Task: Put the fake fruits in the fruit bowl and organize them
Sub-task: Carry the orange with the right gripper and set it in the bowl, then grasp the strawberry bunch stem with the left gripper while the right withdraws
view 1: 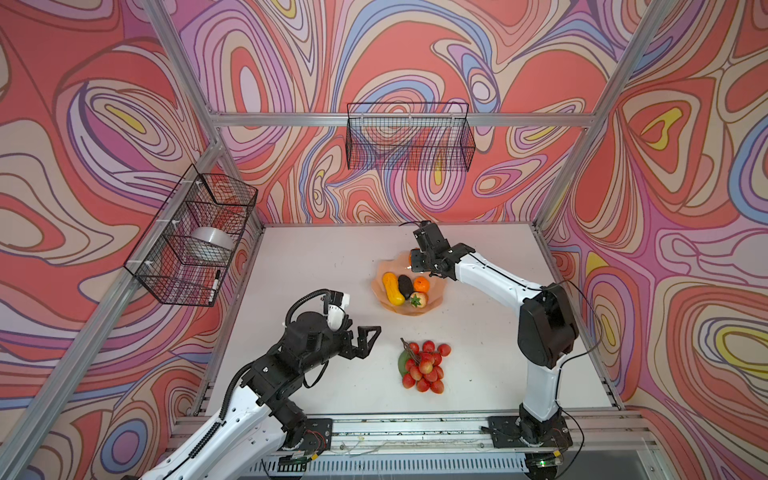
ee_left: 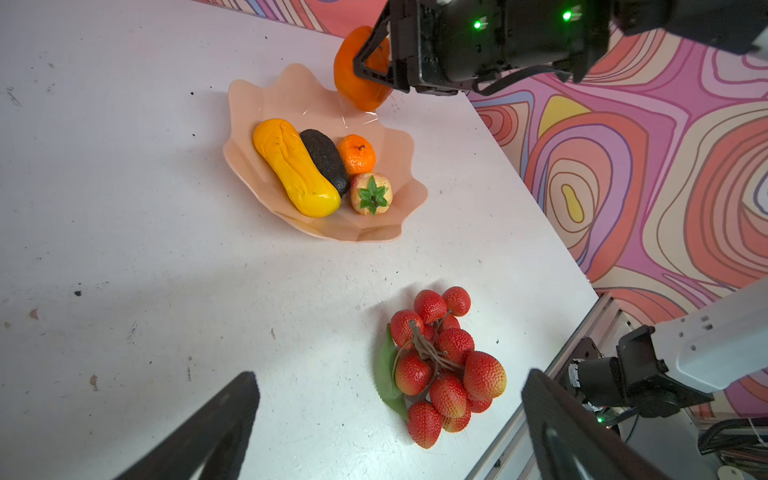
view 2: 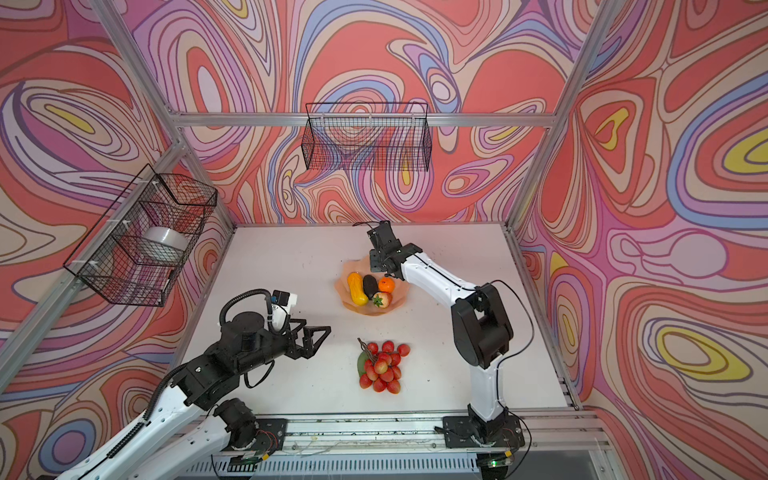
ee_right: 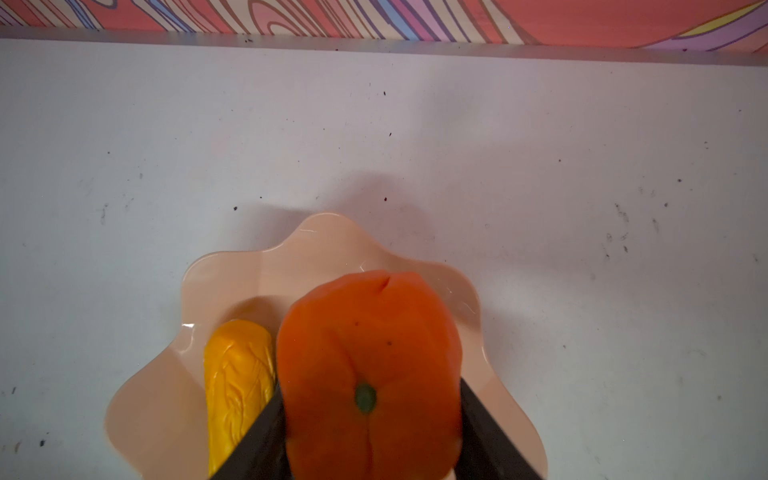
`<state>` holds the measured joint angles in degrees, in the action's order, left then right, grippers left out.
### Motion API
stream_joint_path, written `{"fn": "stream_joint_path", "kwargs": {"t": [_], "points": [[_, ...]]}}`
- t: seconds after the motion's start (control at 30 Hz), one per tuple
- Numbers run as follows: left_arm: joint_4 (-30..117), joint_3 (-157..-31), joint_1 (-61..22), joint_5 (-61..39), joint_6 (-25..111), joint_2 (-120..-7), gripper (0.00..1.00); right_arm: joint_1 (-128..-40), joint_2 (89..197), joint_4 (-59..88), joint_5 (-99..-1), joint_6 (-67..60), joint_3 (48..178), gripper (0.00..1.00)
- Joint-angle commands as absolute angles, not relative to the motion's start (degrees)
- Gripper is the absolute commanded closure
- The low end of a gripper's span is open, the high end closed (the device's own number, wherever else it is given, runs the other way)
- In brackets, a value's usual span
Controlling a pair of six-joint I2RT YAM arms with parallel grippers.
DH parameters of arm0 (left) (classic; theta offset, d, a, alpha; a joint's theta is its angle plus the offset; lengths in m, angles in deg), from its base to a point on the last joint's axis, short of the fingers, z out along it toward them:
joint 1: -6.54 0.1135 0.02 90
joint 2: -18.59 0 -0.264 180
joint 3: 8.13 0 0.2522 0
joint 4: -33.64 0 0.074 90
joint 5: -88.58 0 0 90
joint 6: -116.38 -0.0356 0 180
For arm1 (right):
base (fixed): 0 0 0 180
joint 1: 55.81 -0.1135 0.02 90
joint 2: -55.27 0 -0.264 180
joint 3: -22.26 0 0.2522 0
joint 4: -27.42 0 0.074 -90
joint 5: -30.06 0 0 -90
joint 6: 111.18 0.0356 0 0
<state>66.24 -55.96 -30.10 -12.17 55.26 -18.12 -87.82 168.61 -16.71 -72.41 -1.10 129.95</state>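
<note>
Orange plastic fruit [ee_right: 368,374] clamped in right jaws above scalloped peach-pink bowl [ee_left: 245,104] holding four; red lychee bunch [ee_left: 440,361] on counter [ee_left: 124,208]; left jaws wide, empty.

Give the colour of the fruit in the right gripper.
The fruit is orange, green stem dot; best in right wrist view.

back basket [view 1: 409,137]: wall-hung | side basket [view 1: 174,286]: grey-white bowl [view 1: 212,245], marker [view 1: 215,284] | white table [view 1: 311,257]
</note>
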Motion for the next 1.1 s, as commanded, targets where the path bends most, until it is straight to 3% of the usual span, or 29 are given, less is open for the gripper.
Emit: {"fn": "stream_joint_path", "kwargs": {"t": [0.0, 0.33, 0.5, 0.67, 0.9, 1.07], "points": [[64.81, -57.25, -29.85, -14.59, 54.15, -18.88, 0.02, -87.81, 171.36, -15.50, -71.30, -2.28, 132.49, 0.60], [62.96, -55.54, -29.85, -22.13, 55.58, -23.18, 0.10, -87.65, 176.15, -14.80, -71.72, -2.07, 134.54, 0.52], [59.48, -54.51, -30.58, -25.27, 57.20, -26.13, 0.16, -87.69, 177.55, -14.88, -70.86, -1.19, 134.90, 0.36], [57.94, -52.40, -32.83, -22.10, 57.94, -26.10, 0.17, -87.71, 177.23, -15.25, -69.80, -0.22, 135.13, 0.28], [54.27, -52.48, -38.04, -18.64, 58.05, -31.16, 0.18, -87.66, 166.15, -13.96, -70.13, 1.17, 131.14, 0.19], [47.84, -51.95, -41.16, -16.93, 59.97, -37.31, 0.21, -87.67, 148.57, -8.20, -72.04, 5.09, 116.73, 0.13]]}}
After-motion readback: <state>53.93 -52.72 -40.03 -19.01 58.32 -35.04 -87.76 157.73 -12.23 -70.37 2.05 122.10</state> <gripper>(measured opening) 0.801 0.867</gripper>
